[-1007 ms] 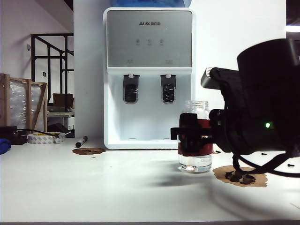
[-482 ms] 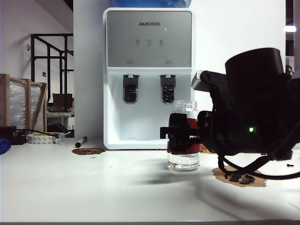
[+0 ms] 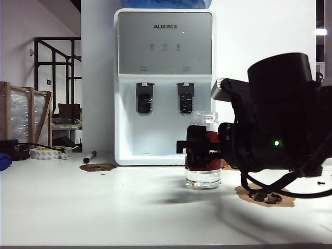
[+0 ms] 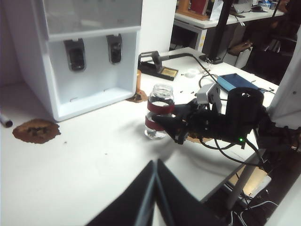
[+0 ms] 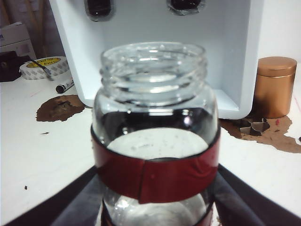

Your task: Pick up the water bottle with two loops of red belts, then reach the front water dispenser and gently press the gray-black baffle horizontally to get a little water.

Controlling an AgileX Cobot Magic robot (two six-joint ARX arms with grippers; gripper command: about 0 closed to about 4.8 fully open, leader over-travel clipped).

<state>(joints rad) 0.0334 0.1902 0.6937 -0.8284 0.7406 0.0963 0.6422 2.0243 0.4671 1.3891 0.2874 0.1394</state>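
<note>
The water bottle is a clear glass jar with red bands, upright, a little water in its base. My right gripper is shut on it, one black finger on each side of the red band. It stands on the table in front of the white water dispenser, just right of the right-hand gray-black baffle. A second baffle sits to its left. From the left wrist view, the bottle and right gripper are far ahead of my left gripper, which is shut and empty.
A copper cylinder stands by the dispenser's right corner. A tape roll and marker lie at the left. Brown patches mark the white table. A soldering stand and cables lie beyond the dispenser's side.
My right gripper moved the bottle leftward, closer to the dispenser's right tap, then almost stopped. The left gripper has not visibly moved.
</note>
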